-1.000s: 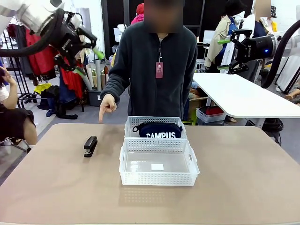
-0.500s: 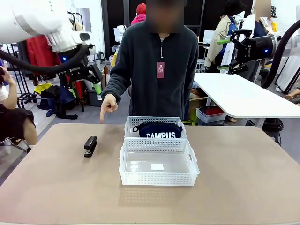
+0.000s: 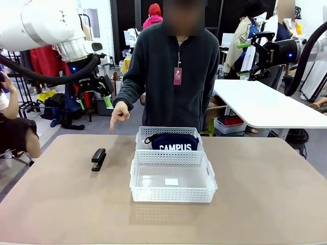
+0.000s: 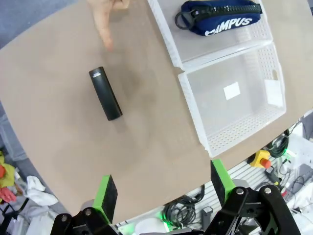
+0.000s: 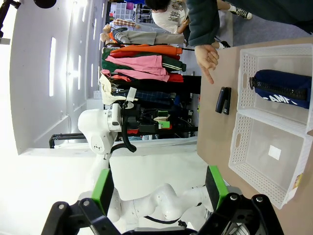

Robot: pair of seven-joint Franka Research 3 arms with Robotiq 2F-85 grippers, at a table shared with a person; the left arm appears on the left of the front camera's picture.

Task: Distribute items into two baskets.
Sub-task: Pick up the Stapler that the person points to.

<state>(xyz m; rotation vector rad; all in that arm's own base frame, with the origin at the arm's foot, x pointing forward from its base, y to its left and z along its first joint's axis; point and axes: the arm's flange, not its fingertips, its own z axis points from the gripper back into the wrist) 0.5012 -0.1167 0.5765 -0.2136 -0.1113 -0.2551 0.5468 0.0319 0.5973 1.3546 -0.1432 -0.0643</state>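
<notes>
Surface: one matte tan table (image 3: 61, 204), smooth and flat. Room: a crowded workshop, with racks of hanging clothes (image 3: 46, 61) far left of the near basket (image 3: 172, 194) and a white table (image 3: 265, 107) far right of it. Count: 2 baskets, 1 pouch, 1 stapler, 2 grippers, 1 person. The near basket is rectangular, translucent white plastic, with lattice walls and slot handles in the rim. On its floor is a small white patch, possibly a sticker. The far basket (image 3: 169, 131) is the same make, its long side touching the near basket's far side. In it lies the pouch (image 3: 171, 141): navy, soft, zipped, white "CAMPUS" print. The stapler (image 3: 98, 158) is black and hard, a slim bar, flat on the table left of the near basket and apart from it. The person's hand (image 3: 118, 113) points downward, beyond the stapler. The left gripper (image 3: 95, 102) hangs in the air up and left of the near basket, green pads spread, nothing between them. The right gripper (image 3: 244, 59) sits high and far right of the near basket, likewise spread, holding nothing.
</notes>
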